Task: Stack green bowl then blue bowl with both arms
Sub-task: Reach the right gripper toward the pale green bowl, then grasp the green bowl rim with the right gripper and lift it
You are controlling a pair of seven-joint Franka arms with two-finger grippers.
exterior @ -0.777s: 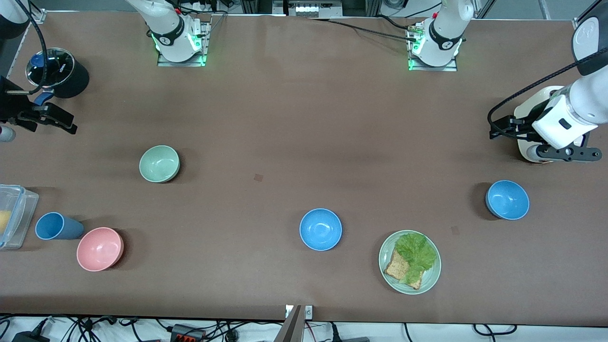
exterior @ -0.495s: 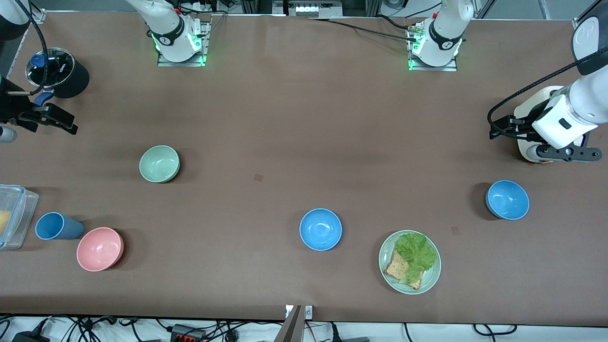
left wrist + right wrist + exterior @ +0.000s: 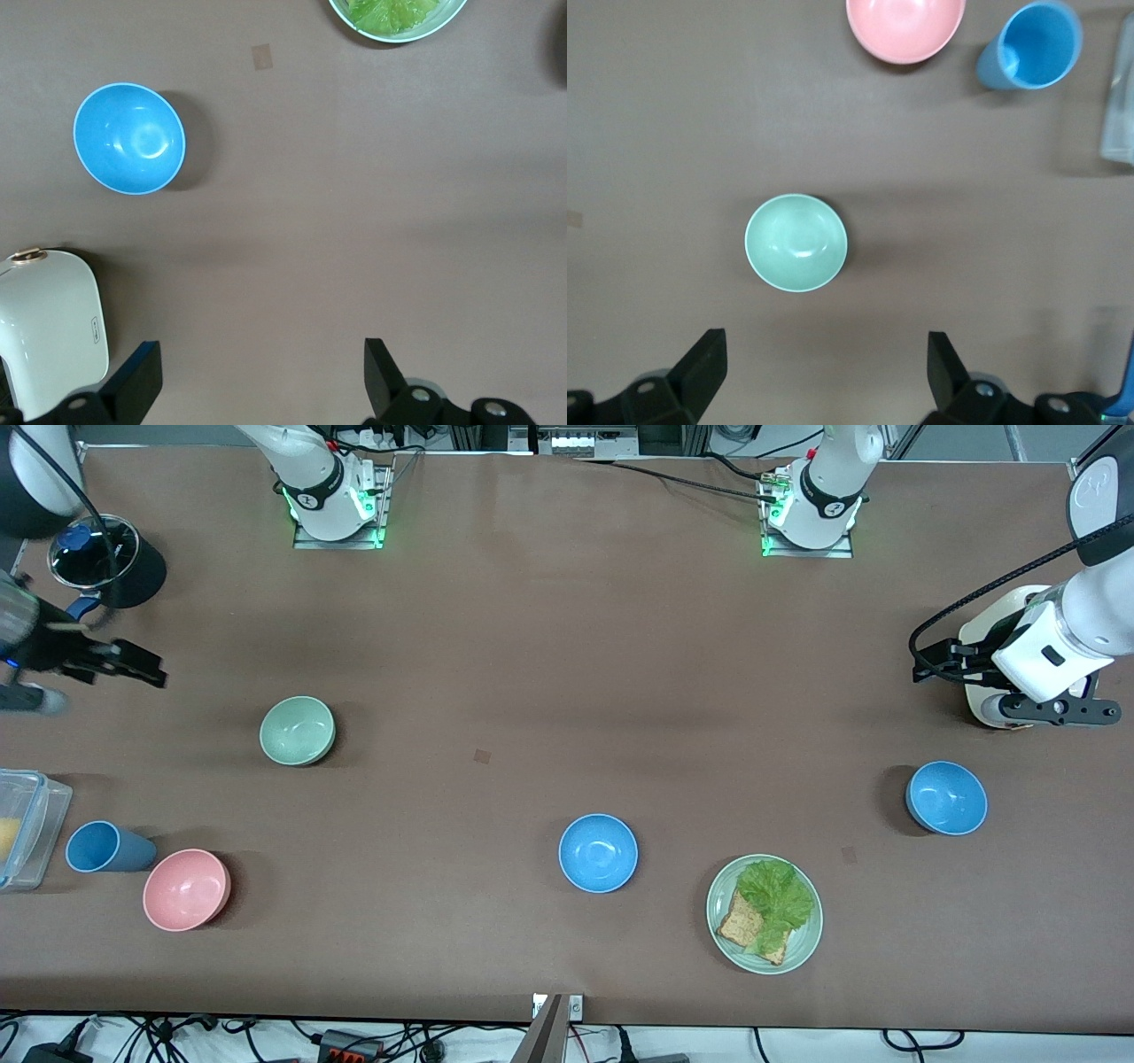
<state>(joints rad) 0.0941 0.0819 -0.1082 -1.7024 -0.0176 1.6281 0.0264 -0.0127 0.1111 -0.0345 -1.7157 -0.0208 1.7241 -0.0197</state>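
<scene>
Showing both wide-open, empty: right claw (image 3: 819, 372) above green bowl (image 3: 796, 243), left claw (image 3: 263, 376) near blue bowl (image 3: 129, 138).

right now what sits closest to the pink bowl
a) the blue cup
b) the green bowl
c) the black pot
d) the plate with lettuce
a: the blue cup lies right beside the pink bowl at the right arm's end of the table, while the green bowl stands well apart from both, farther from the front camera.

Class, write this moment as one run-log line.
left gripper: open, over bare table, near blue bowl | right gripper: open, above green bowl | bowls unstacked | second blue bowl: untouched
</scene>
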